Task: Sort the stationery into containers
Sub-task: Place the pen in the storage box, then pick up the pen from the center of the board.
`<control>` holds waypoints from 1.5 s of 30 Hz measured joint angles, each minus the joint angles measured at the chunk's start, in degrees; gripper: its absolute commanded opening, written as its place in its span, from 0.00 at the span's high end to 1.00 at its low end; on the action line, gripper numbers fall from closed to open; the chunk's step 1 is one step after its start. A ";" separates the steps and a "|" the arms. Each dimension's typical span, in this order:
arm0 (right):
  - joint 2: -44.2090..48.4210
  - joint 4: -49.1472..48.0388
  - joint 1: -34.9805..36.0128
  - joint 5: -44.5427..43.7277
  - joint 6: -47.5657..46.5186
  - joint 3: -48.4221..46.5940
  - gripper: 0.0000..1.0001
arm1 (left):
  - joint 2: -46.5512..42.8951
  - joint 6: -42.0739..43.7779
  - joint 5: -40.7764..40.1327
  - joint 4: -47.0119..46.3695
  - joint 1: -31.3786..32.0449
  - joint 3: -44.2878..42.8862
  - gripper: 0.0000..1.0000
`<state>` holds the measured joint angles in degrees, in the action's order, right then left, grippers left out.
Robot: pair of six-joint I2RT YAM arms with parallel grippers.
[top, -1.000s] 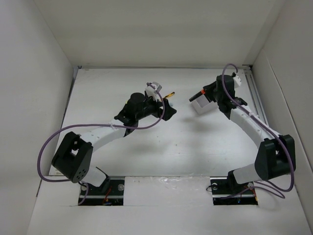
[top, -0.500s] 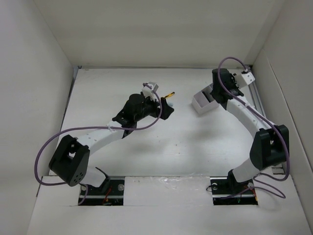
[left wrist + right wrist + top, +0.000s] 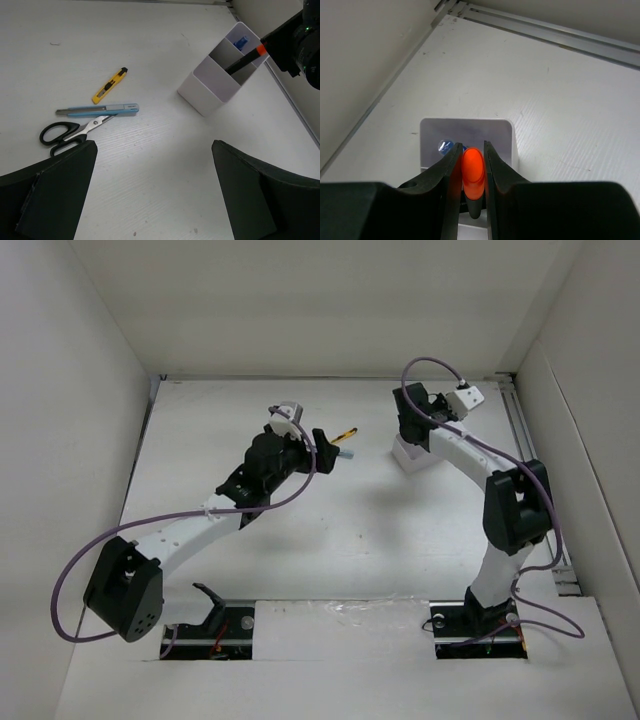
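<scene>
Fingers (image 3: 447, 175) on my right arm clamp the orange-capped black marker (image 3: 472, 172). It is tilted over the surface (image 3: 160, 165), with its lower end inside a compartment of the white box (image 3: 200, 92). My left fingers (image 3: 60, 190) hang wide open, holding nothing. At this slant, I judge that letting go could lever the thin-walled box over or let the marker slide out. Well apart from the box lie the black-handled scissors (image 3: 70, 132), touching a blue box cutter (image 3: 122, 107), with the yellow-black cutter (image 3: 110, 85) near them. A small blue-capped bottle (image 3: 241, 43) sits in a neighbouring compartment.
</scene>
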<state>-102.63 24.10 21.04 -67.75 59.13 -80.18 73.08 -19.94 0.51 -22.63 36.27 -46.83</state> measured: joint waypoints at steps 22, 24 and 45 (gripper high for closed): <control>11.58 4.55 8.98 9.51 2.60 2.91 1.00 | 2.25 -1.14 -16.17 7.85 -5.88 -0.68 0.68; 18.67 -1.53 8.96 17.53 0.96 7.08 1.00 | 3.74 -2.05 -14.97 9.14 -8.41 -1.88 0.68; 38.36 -14.78 14.32 48.00 -2.67 28.50 0.67 | 29.42 -6.10 -14.62 24.30 -21.31 -15.58 0.22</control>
<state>-64.27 9.32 35.35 -19.75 56.47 -51.68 102.50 -26.04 -14.11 1.67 14.96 -62.41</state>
